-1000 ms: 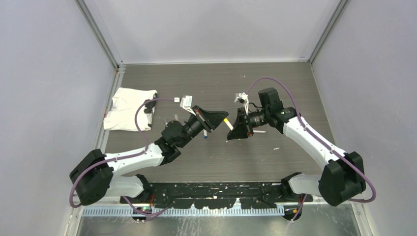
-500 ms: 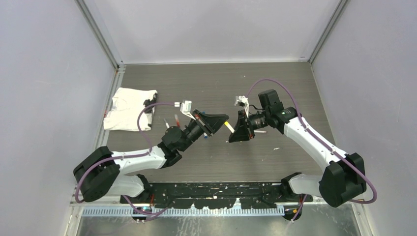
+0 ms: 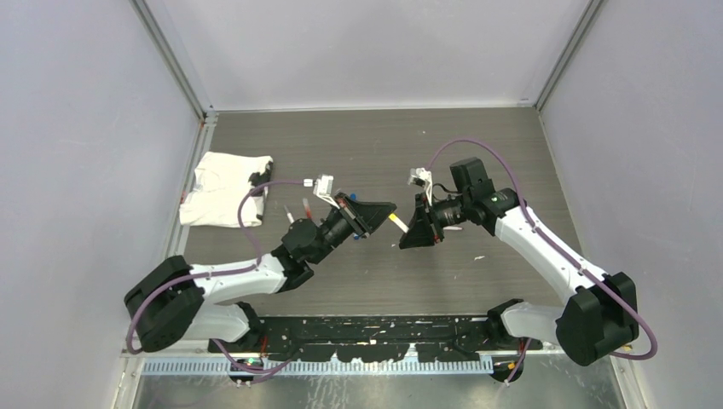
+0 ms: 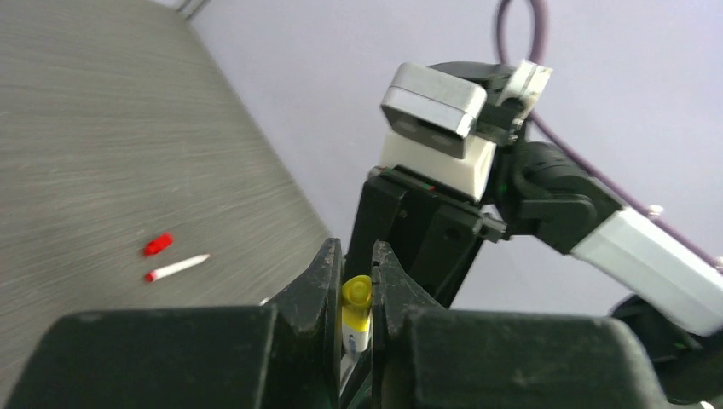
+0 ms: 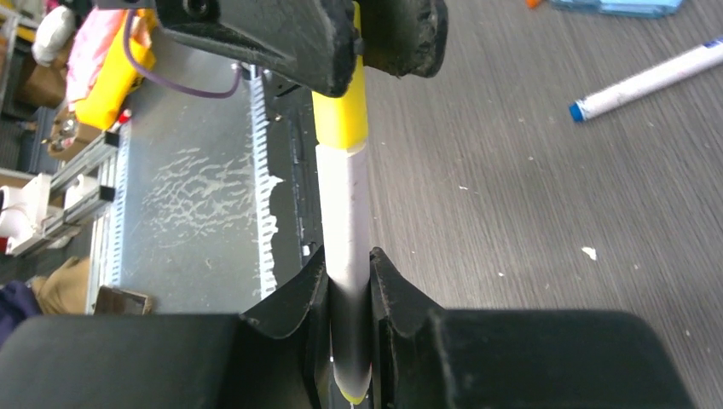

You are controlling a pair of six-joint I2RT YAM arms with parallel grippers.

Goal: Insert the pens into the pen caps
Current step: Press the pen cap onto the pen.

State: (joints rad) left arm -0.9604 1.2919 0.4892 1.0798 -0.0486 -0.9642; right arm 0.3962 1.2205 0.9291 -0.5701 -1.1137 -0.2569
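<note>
Above the table (image 3: 341, 136), the left end effector (image 4: 354, 264) was clamped on a yellow pen cap (image 4: 355, 300). Facing it, the right end effector (image 5: 348, 271) gripped the white pen (image 5: 345, 200), its barrel in line with the cap and its tip inside. The cap hid how deeply the pen sat.

We see a dark grey, wood-grained desk (image 3: 375, 145). A crumpled white cloth (image 3: 223, 189) lies at its left edge. A red cap (image 4: 157, 244) lies just beside a red-tipped pen (image 4: 176, 267), and a blue-tipped pen (image 5: 648, 81) lies near a light-blue piece (image 5: 614, 6).
</note>
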